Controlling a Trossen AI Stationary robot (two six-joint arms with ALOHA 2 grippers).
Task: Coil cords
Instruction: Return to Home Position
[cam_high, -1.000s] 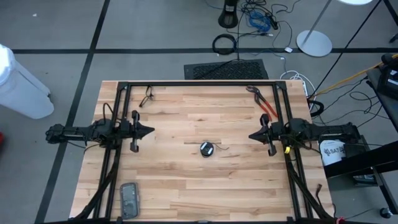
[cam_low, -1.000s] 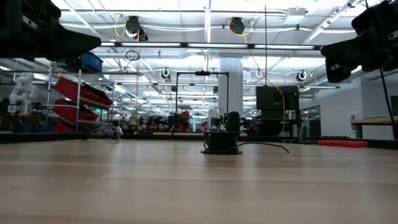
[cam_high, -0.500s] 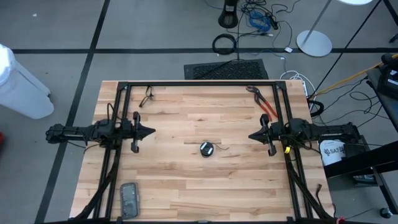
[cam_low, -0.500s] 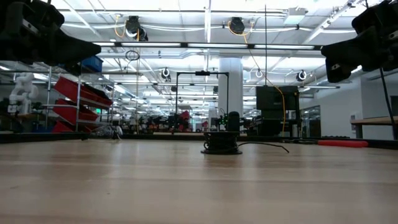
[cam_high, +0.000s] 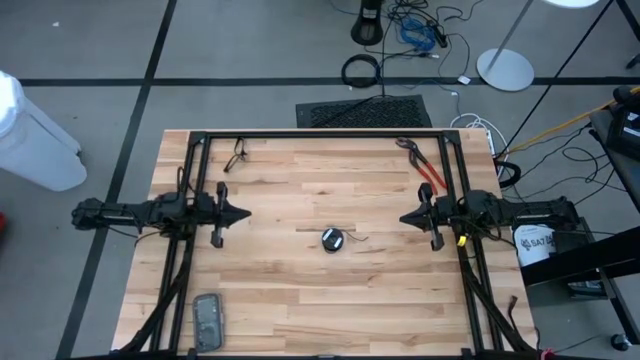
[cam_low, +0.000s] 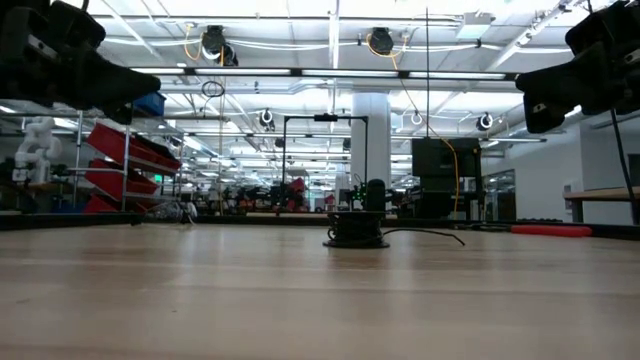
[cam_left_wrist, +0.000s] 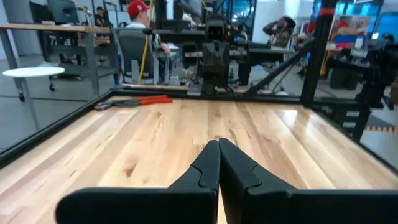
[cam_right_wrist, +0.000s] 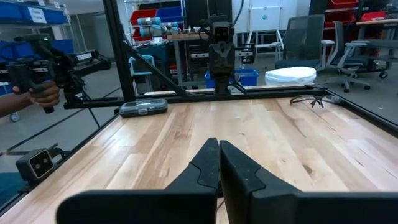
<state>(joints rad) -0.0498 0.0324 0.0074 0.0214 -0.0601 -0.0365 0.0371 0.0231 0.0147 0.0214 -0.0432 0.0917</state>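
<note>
From above, my left gripper is at the left of the pale wooden table and my right gripper is at the right. The thin black cord sits wound up between them. From low down, it stands mid-table. My wrist views show both pairs of fingers pressed together, holding nothing.

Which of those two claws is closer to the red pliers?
Right. The right gripper is close by the pliers, at the right side of the table; the left gripper is across the table, at its left side.
</note>
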